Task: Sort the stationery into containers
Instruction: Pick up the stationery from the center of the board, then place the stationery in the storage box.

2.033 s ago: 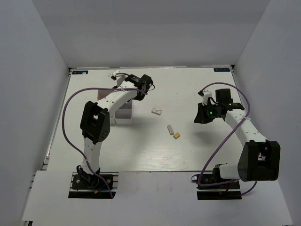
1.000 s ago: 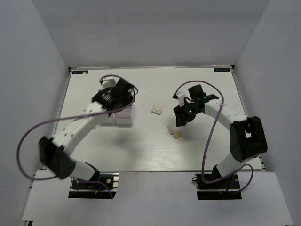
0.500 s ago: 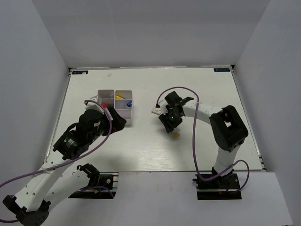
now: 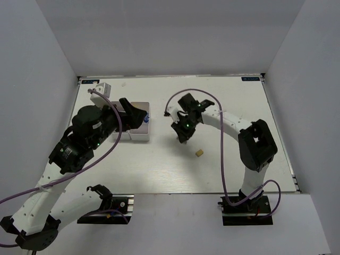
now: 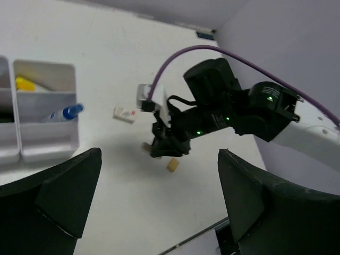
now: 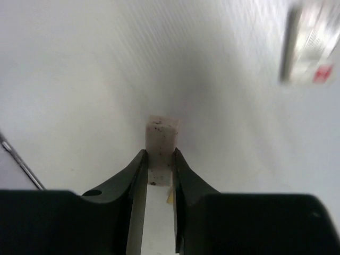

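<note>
The right claw [image 6: 158,159] is narrowed onto a small white block eraser [image 6: 162,133], pinched between its fingers. A small tan cube eraser [image 4: 200,153] lies on the white worktop [image 4: 234,106] just beside this claw, toward the arm bases. A flat white eraser with a red mark [image 5: 126,113] sits close on the claw's far side. The left claw [image 5: 159,159] hangs spread wide, holding nothing. Below and beside it is the white translucent plastic organizer box [image 5: 45,138], with a blue-capped clear glue bottle [image 5: 64,113] in one compartment.
</note>
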You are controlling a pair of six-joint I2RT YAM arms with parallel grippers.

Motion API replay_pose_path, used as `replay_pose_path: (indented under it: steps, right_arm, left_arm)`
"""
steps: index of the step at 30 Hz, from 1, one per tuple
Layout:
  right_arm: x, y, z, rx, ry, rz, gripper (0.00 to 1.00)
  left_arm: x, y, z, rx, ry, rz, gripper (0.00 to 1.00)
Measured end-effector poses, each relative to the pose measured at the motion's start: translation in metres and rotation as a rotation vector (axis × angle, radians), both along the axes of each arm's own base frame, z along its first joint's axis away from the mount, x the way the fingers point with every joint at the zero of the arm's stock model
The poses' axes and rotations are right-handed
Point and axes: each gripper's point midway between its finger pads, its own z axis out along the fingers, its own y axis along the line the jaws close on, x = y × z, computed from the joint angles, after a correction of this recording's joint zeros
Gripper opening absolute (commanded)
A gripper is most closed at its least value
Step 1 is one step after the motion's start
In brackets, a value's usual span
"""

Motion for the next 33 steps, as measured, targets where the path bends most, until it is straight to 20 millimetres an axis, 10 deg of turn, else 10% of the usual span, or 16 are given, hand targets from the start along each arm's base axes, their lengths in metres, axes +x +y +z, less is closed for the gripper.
replay_pose_path:
  steps: [11,23,33]
  right_arm:
    - [0.045,0.161,0.156,0.491,-0.222,0.405,0.00]
    - [-0.010,0.250,0.114,0.721,0.025,0.478,0.00]
    - [0.000,0.298,0.123,0.785,-0.187,0.452,0.00]
  left_arm:
    - [-0.004,-0.021,0.078,-0.096,-0.201,-0.128,1.00]
    - [-0.011,-0.036,0.106,-0.149,-0.275,-0.221,1.00]
    - [-0.023,-0.028,0.109,-0.172,-0.296,-0.223,1.00]
